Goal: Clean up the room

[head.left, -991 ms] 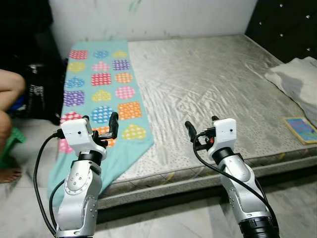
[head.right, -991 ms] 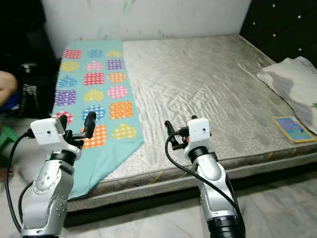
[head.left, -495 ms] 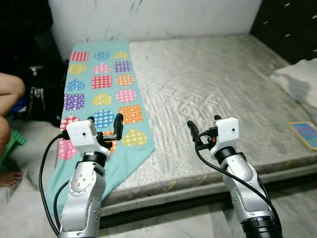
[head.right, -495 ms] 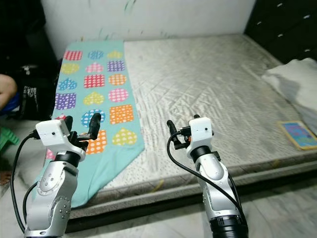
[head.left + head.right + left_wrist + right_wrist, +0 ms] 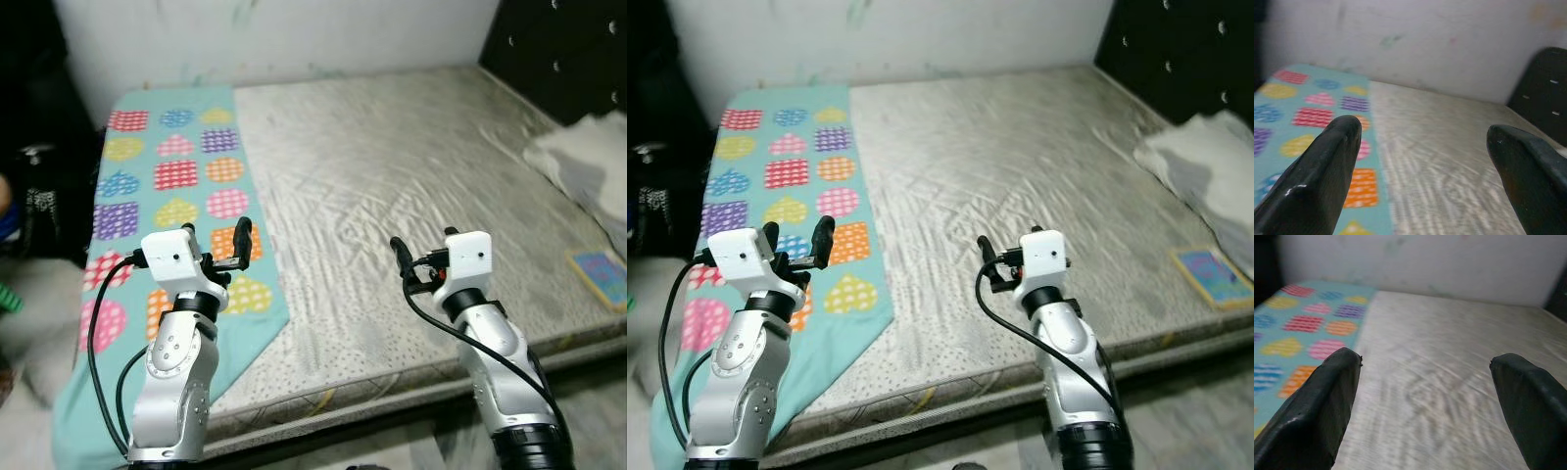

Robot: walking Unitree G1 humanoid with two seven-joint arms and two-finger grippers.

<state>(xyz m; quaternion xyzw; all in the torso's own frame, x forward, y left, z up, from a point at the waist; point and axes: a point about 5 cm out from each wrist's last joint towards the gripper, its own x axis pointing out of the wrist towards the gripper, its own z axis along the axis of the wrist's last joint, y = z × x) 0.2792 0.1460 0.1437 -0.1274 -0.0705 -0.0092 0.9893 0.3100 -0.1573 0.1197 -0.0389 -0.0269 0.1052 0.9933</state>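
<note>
A bare grey mattress [image 5: 392, 166] lies before me. A teal cloth [image 5: 167, 176] printed with coloured hearts and squares covers its left strip and hangs over the front edge. My left gripper [image 5: 217, 240] hovers open above the cloth near the front, nothing between its fingers [image 5: 1322, 171]. My right gripper [image 5: 421, 247] is open too and holds nothing, raised over the mattress's front middle; its fingers [image 5: 1317, 406] point across the bed toward the white wall.
A white pillow [image 5: 588, 157] lies at the right edge of the bed, with a small colourful book [image 5: 600, 274] in front of it. A black padded headboard [image 5: 558, 49] stands at the back right. A dark bag [image 5: 39, 196] sits left of the bed.
The camera has come closer to the bed and shifted, so the person's leg at the left has left the picture. Both arms keep the same raised pose, grippers still open.
</note>
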